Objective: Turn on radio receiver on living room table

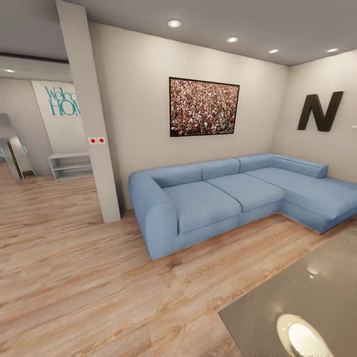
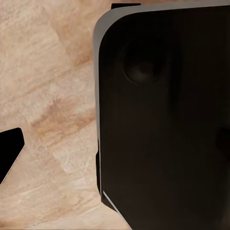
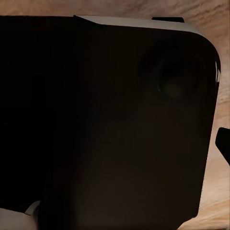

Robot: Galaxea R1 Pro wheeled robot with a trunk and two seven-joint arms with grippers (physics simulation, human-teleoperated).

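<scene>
Right now the robot looks to be on its way, driving into the living room. The head view shows a big blue corner sofa (image 1: 238, 198) against the wall. Above it hangs a framed picture (image 1: 204, 106) full of tiny coloured dots. A dark letter N (image 1: 319, 111) sits on the right wall. The wood floor (image 1: 74, 277) spreads out in front.

A corner of the table (image 1: 297, 307) pokes in at the lower right of the head view. Its top is grey and shiny, and a bright round lamp glow (image 1: 301, 337) is mirrored in it. The radio receiver is not on the bit of table that I can see, so I cannot tell where it sits or how it looks.

I think the step in hand is getting to the table and finding the radio. Next, the robot likely needs to turn to its right and look further down, so that more of the table top comes into the picture. Then it can roll close and reach out.

The two wrist views look down at the floor past a big dark rounded block, which seems to be part of the robot's own body. A small dark tip (image 2: 9, 153) at the edge of the left wrist view may be a finger, and there is another (image 3: 224, 143) in the right wrist view. I cannot tell how wide either gripper stands, or whether it holds anything.

Off to the left, past a white pillar (image 1: 89, 114), there is a low white shelf (image 1: 71, 165) and a Welcome Home sign (image 1: 62, 100).
</scene>
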